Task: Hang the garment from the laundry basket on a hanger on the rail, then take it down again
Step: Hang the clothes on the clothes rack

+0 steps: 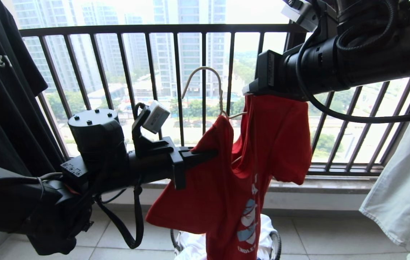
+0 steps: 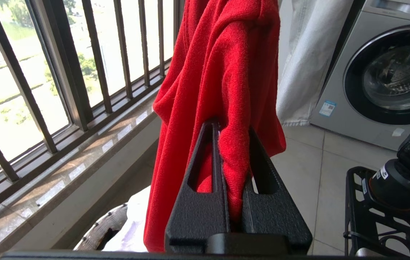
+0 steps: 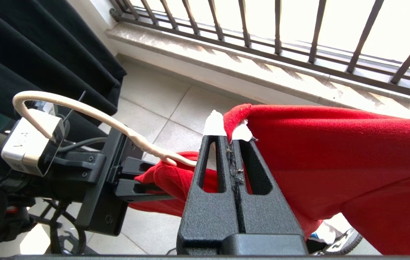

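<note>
The garment (image 1: 226, 187), a red T-shirt with white print, hangs in the air between both grippers above the laundry basket (image 1: 276, 245). My left gripper (image 1: 212, 153) is shut on a fold at one shoulder, seen close as red cloth (image 2: 219, 72) pinched between the fingers (image 2: 205, 173). My right gripper (image 1: 250, 90) is higher and is shut on the other shoulder's edge (image 3: 335, 151). The hanger (image 1: 205, 72) sticks up out of the collar between them, its hook (image 3: 82, 108) resting on nothing. The rail is out of view.
The dark barred window railing (image 1: 154, 29) runs straight ahead above a stone sill. A black T-shirt (image 1: 2, 90) hangs at the left and a white garment (image 1: 403, 173) at the right. A washing machine (image 2: 389, 72) stands to the side. White laundry (image 1: 194, 245) lies in the basket.
</note>
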